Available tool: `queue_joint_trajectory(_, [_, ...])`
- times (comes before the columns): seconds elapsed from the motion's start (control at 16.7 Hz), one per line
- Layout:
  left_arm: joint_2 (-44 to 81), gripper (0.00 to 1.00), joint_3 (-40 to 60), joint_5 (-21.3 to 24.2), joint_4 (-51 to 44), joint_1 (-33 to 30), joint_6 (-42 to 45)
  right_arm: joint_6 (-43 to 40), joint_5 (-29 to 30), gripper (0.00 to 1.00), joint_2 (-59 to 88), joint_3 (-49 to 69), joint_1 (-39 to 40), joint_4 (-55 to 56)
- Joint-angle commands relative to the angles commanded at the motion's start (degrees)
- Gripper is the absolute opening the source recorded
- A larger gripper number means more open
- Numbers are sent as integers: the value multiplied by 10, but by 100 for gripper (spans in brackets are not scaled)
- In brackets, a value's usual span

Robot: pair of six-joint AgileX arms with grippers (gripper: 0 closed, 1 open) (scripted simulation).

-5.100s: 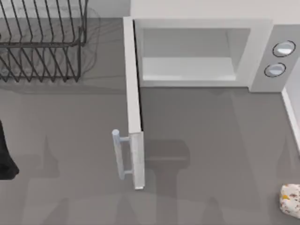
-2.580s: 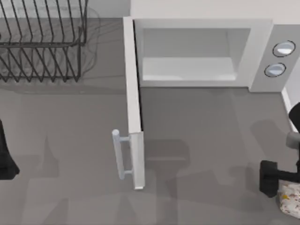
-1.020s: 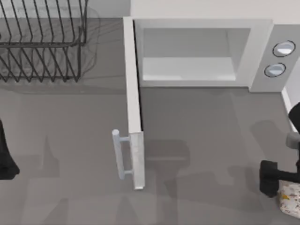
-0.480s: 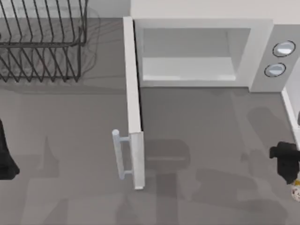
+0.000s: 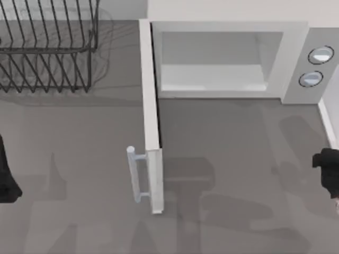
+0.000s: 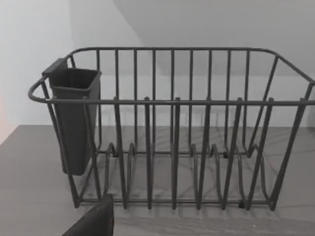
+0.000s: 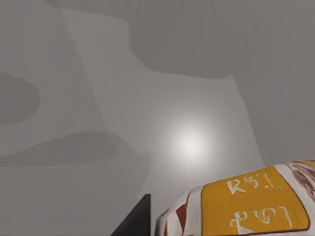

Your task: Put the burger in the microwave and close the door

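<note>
One burger seemingly in right gripper; door open

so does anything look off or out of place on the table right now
Nothing stands out. The microwave sits square with its door swung fully open toward the front, which suits loading. The dish rack stands upright. The burger sits close under the right wrist camera; the right gripper is at the table's right edge.

The grey table carries the white microwave and a black wire dish rack.
</note>
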Motion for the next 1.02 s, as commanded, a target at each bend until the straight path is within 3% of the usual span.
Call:
queue_joint_trajectory(0.18, [0, 100, 0, 0, 0, 0, 0, -2, 8, 0, 11, 7, 5, 18])
queue_joint_trajectory(0.42, [0, 100, 0, 0, 0, 0, 0, -13, 51, 0, 75, 38, 31, 121])
queue_joint_trajectory(1.02, [0, 100, 0, 0, 0, 0, 0, -82, 231, 0, 358, 112, 139, 636])
